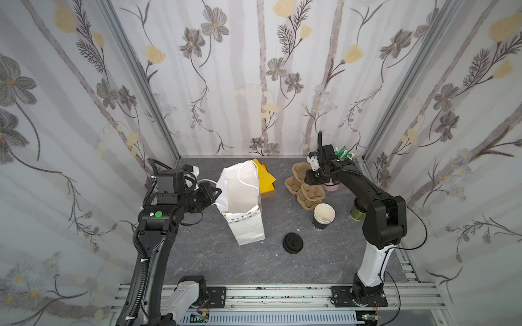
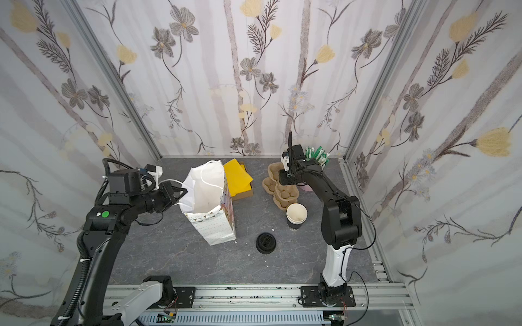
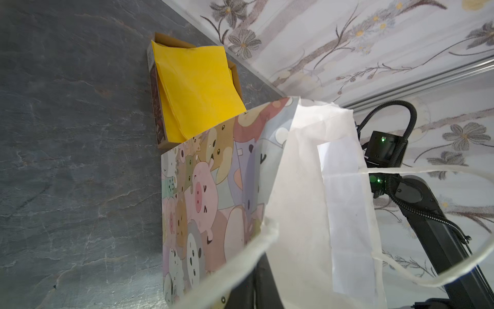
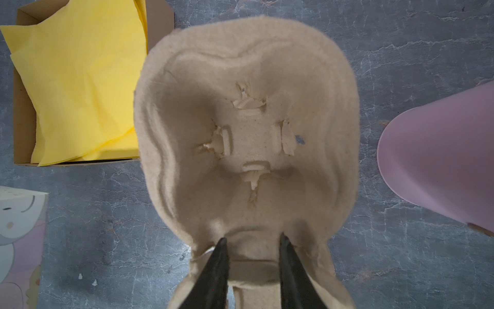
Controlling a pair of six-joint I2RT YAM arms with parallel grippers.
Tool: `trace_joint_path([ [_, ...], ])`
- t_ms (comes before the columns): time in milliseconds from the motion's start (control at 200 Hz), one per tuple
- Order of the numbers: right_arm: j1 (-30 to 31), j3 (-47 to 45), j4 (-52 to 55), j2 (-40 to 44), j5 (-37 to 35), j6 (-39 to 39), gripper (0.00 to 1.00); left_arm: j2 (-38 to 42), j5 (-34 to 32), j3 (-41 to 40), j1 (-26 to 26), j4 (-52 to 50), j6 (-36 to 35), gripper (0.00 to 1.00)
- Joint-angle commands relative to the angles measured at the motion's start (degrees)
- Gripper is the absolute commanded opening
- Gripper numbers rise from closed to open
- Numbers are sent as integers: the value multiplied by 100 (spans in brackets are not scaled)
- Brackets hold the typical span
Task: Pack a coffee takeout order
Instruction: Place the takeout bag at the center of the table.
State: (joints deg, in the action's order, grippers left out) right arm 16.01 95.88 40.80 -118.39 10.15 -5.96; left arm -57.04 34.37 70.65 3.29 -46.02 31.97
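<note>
Yellow napkin (image 4: 80,80) sits in box (image 4: 24,120) near right fingers (image 4: 216,273) clamping pulp carrier (image 4: 246,139).

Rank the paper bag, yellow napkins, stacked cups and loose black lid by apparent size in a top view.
1. paper bag, clearly largest.
2. stacked cups and yellow napkins: unranked, since the bag hides part of the napkins.
3. loose black lid, smallest, narrowly.

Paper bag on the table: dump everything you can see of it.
The paper bag stands upright, mouth open, left of centre: white inside, cartoon animals on the broad face, small dots on the narrow side, white cord handles. The left gripper is shut on its rim, jaws pinching the wall. The napkin box sits behind it; contact unclear.
</note>
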Motion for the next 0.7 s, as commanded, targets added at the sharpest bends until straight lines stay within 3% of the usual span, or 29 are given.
trace_joint_path([
  [0,-1,-3,-76,80,81,-46,30,-13,152,-161,225,115,102,0],
  [370,15,28,-124,-8,-23,-112,30,-106,21,-878,799,710,129,0],
  [694,134,141,-284,-314,-100,-219,30,-86,-334,-1265,908,1345,462,0],
])
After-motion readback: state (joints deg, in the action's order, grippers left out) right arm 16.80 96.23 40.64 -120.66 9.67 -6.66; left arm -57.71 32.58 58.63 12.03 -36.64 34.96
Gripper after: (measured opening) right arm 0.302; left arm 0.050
